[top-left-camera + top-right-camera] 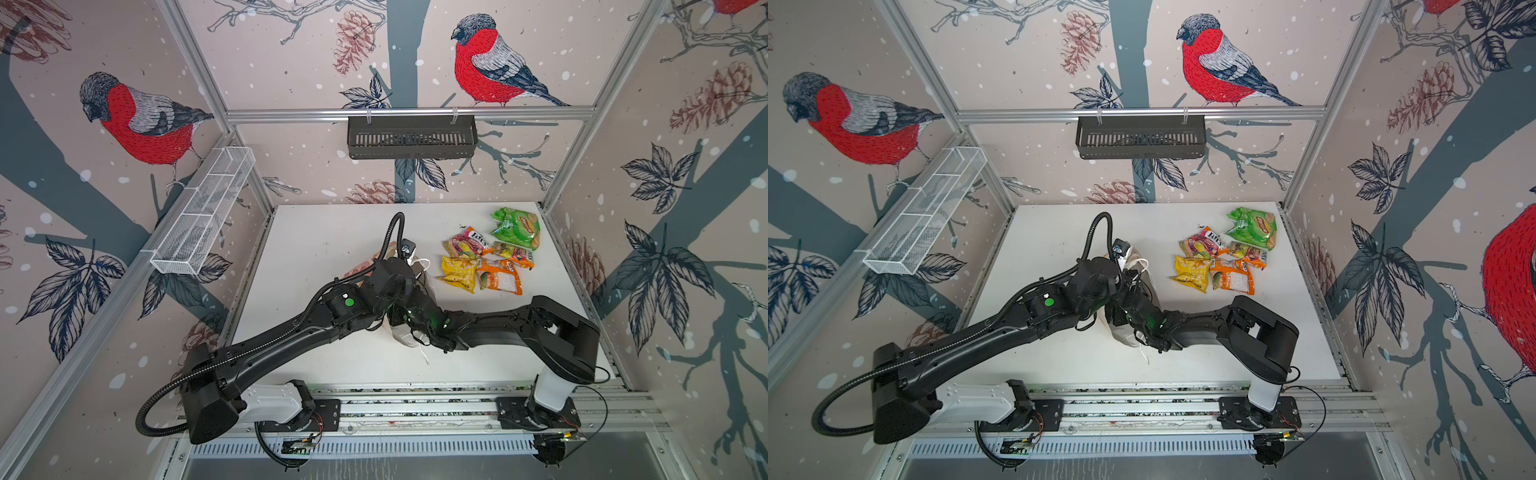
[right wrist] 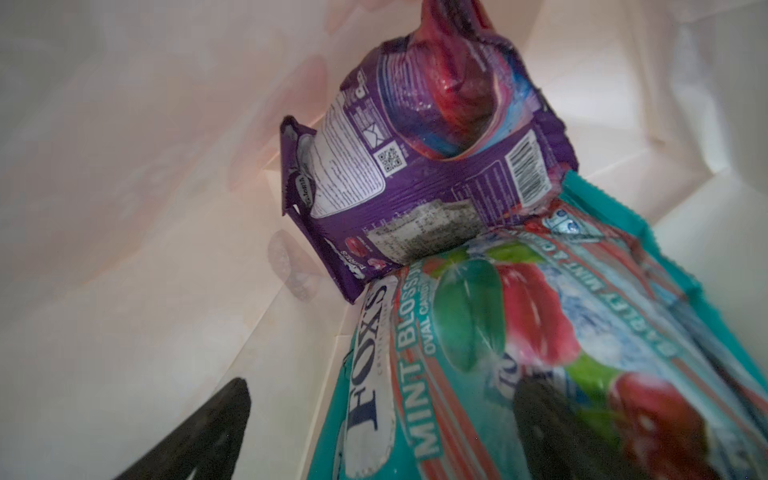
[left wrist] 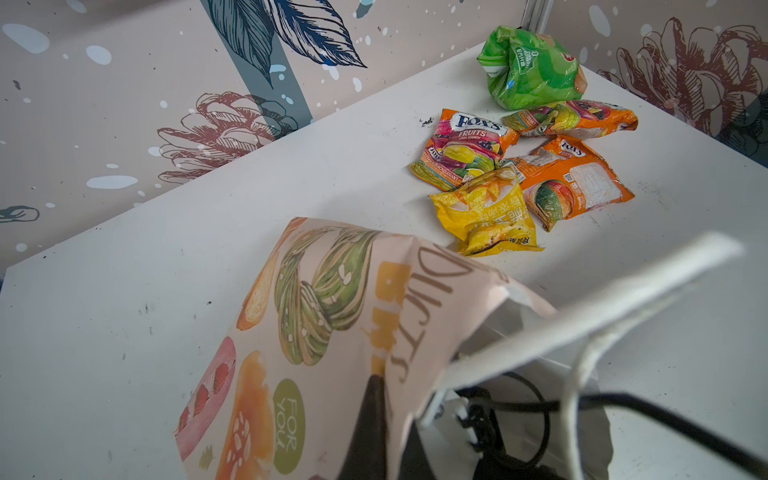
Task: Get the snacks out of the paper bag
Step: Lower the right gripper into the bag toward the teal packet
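In both top views we see little of the paper bag (image 1: pixel 400 334) (image 1: pixel 1121 333). The left arm (image 1: pixel 270 338) and right arm (image 1: pixel 498 328) meet over it at the middle of the table (image 1: pixel 324 232), and both grippers are hidden there. From the wrist, the left gripper (image 3: pixel 386 415) is closed on the bag's rim. One dark finger (image 3: pixel 369 419) lies against the printed outer wall and its partner is mostly behind the paper; the bag's mouth beside it is blurred. The right gripper (image 2: pixel 384 390) is inside the bag, fingers spread wide and holding nothing. One finger (image 2: pixel 552 436) shows dark in front of the teal packet (image 2: pixel 478 332), and we cannot tell whether it touches. Past that, the purple packet (image 2: pixel 436 166) leans on the bag's inner wall, its top cut off by the frame edge. Farther back, toward the table's far right corner and outside the bag, lie the yellow packet (image 1: pixel 457 274), the orange packet (image 1: pixel 500 281), two multicoloured packets (image 1: pixel 465 244) and, farthest, the green packet (image 1: pixel 515 226), all close together.
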